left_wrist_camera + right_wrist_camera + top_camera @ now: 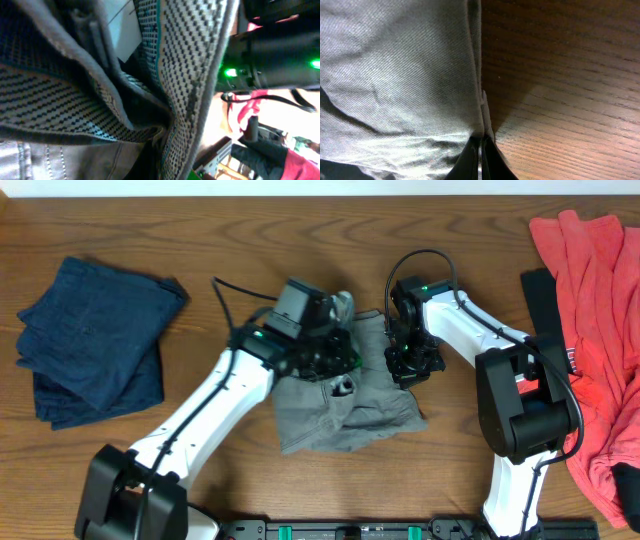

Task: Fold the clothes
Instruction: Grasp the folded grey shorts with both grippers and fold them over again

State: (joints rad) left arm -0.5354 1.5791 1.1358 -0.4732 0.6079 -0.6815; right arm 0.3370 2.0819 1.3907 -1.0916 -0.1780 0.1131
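The olive-grey shorts (340,412) lie crumpled at the table's middle. My left gripper (325,345) is shut on the shorts' waistband and holds it lifted; the left wrist view is filled by the woven waistband lining (190,65). My right gripper (412,365) is shut on the shorts' right edge, low at the table. In the right wrist view its fingertips (481,150) pinch the cloth hem (481,100) against the wood. A folded navy blue garment (95,338) lies at the far left. Coral-red clothes (595,330) are heaped at the right edge.
The wooden table (250,230) shows bare wood along the back and front left. A black strip (540,295) lies beside the coral-red heap. The arm bases stand at the front edge.
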